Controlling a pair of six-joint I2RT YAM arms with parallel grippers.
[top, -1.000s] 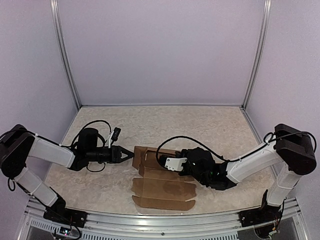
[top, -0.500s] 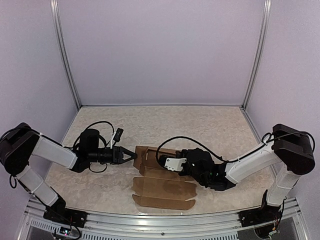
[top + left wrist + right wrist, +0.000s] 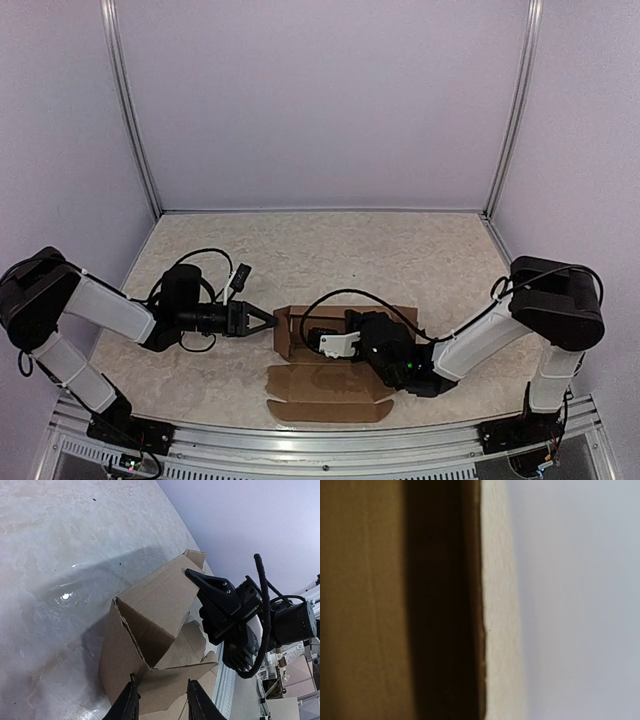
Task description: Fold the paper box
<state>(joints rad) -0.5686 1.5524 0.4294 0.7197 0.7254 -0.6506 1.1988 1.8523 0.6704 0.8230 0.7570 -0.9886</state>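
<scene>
The half-raised brown cardboard box (image 3: 292,334) and black right gripper (image 3: 196,577) block the near middle; the far marbled tabletop (image 3: 330,250) lies open.

Pale lilac walls (image 3: 320,100), marbled beige tabletop (image 3: 400,250)

Matt cardboard paper box (image 3: 330,385), glossy table (image 3: 400,250)

Right wrist view is a blurry close-up of the paper box (image 3: 365,600) at left and pale grey at right, can just make out a cardboard edge between, and the left gripper (image 3: 161,687) is chopped off by its own view's bottom edge.
</scene>
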